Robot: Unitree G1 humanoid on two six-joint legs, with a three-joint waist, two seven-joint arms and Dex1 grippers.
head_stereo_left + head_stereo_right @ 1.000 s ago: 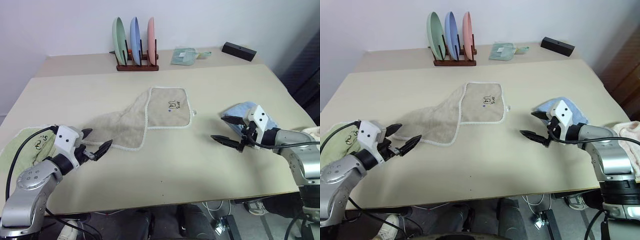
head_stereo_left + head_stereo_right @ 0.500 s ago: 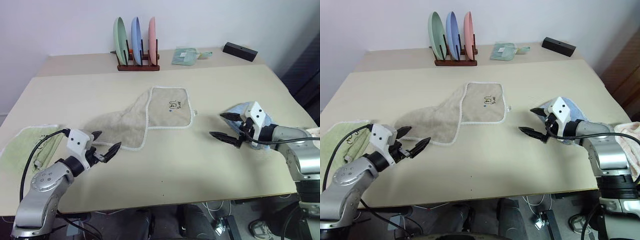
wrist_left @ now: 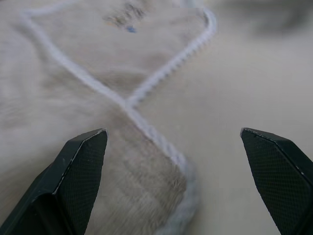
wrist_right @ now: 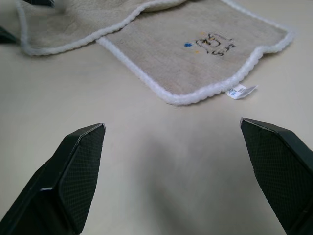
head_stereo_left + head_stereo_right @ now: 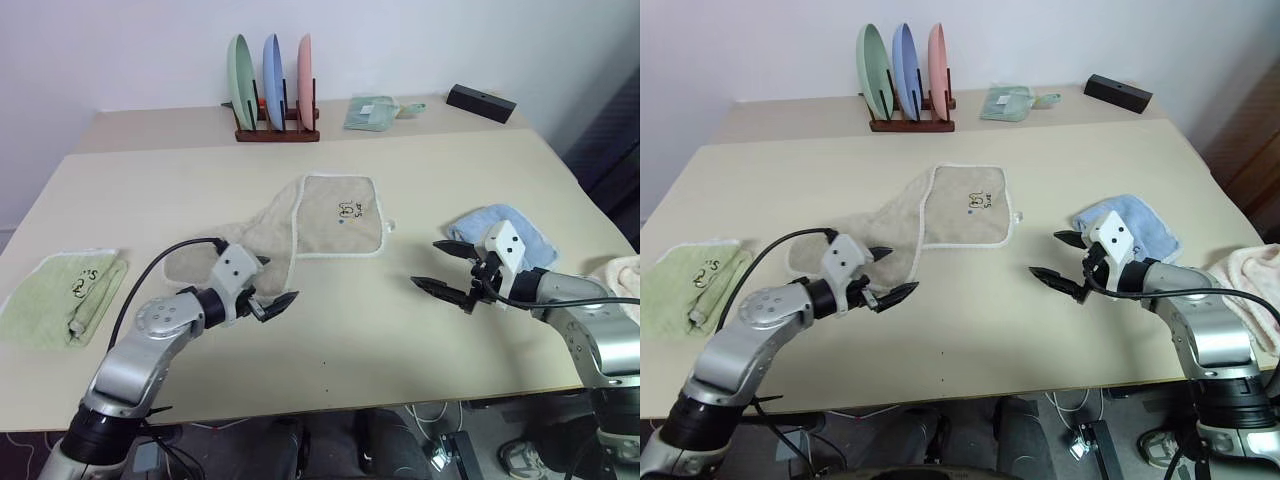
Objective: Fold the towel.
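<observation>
Table (image 5: 420, 200) — towel (image 5: 300, 225) half-spread

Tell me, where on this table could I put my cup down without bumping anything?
The bare front strip of the cream table, between the left gripper and right gripper, is free. So is the stretch behind the beige terry towel, before the wooden plate rack. The right edge, by the light blue towel, is crowded.
</observation>
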